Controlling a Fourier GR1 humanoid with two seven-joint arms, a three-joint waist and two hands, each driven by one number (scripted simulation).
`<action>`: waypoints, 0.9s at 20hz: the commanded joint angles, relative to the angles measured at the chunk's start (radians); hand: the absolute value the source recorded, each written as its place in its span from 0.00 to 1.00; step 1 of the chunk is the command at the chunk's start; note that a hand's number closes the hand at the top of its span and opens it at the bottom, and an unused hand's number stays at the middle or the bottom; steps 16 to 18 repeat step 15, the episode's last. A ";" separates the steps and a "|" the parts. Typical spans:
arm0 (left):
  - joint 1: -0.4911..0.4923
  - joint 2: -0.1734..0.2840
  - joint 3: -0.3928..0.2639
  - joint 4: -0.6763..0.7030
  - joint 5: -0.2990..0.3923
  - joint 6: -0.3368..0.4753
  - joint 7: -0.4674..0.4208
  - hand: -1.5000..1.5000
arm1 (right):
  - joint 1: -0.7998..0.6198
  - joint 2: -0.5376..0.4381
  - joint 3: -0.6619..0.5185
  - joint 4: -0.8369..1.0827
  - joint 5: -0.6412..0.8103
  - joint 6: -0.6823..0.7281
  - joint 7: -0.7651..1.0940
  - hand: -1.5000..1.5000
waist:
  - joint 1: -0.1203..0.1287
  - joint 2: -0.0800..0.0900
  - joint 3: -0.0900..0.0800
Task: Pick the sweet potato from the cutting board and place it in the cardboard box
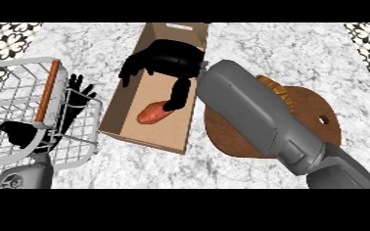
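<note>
We note the sweet potato (151, 113) lying inside the cardboard box (119, 112), right hand (162, 61) above it, fingers relaxed, thumb touching it, likely releasing; left hand (76, 95) rests open, fingers spread, near left.

Sweet potato (151, 113) lies in cardboard box (119, 108) under right robot hand (165, 61).

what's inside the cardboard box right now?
The sweet potato lies on the floor of the cardboard box. The right hand reaches in above it, covering the box's far end, so anything there is hidden.
</note>
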 commanded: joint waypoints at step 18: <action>-0.097 -0.141 -0.085 -0.085 0.004 0.029 0.013 0.50 | -0.052 0.070 -0.380 0.350 -0.398 0.246 -0.079 0.00 | 0.005 0.007 0.009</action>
